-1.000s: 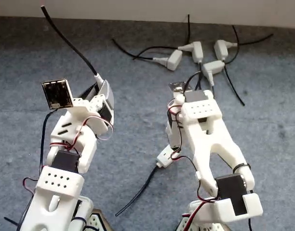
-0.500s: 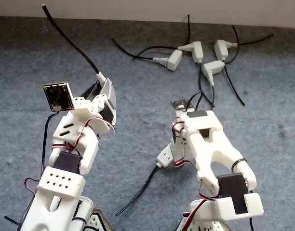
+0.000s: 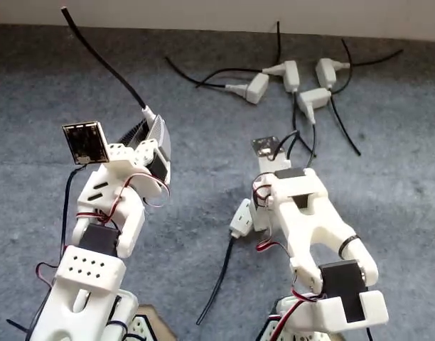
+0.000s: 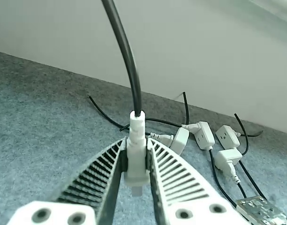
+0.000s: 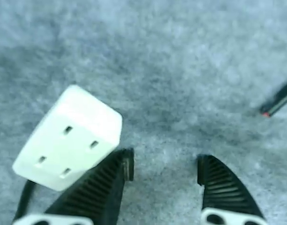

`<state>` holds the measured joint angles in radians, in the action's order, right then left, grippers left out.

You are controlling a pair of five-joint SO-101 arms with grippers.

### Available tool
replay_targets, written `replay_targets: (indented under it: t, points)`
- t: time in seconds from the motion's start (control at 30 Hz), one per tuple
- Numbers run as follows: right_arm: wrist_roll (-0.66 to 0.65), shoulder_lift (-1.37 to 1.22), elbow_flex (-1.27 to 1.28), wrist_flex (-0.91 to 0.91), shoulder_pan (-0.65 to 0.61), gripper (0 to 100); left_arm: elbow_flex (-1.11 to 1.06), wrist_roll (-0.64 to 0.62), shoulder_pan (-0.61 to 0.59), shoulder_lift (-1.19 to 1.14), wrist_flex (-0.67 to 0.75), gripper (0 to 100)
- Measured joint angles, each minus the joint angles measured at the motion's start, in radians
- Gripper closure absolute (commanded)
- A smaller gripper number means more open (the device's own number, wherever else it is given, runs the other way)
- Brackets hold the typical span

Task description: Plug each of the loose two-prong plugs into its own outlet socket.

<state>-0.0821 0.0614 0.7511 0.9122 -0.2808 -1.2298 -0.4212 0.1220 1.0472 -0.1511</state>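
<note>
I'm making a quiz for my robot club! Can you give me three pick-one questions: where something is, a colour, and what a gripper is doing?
1. Where is the outlet socket nearest the right gripper?
A) up in the air
B) lying on the grey carpet
C) on top of an arm

2. What colour is the cable of the plug in the left gripper?
A) red
B) yellow
C) black

3. How is the right gripper?
A) open and empty
B) shut on a plug
C) shut on a cable

Answers: 1 B, it lies on the carpet just beside the gripper; 2 C, a black cable rises from the plug; 3 A, bare carpet shows in its wide gap.
</note>
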Motion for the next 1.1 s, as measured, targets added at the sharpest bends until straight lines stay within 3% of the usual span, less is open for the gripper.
replay_targets:
  t: [0.8, 1.1]
  points:
    - [0.002, 0.005, -0.253, 0.178, -0.04, 77.6, 0.0, 0.0, 0.0, 0.0, 0.0, 99]
    - [0.318, 0.186, -0.175, 0.163, -0.186, 77.7, 0.0, 0.0, 0.0, 0.0, 0.0, 99]
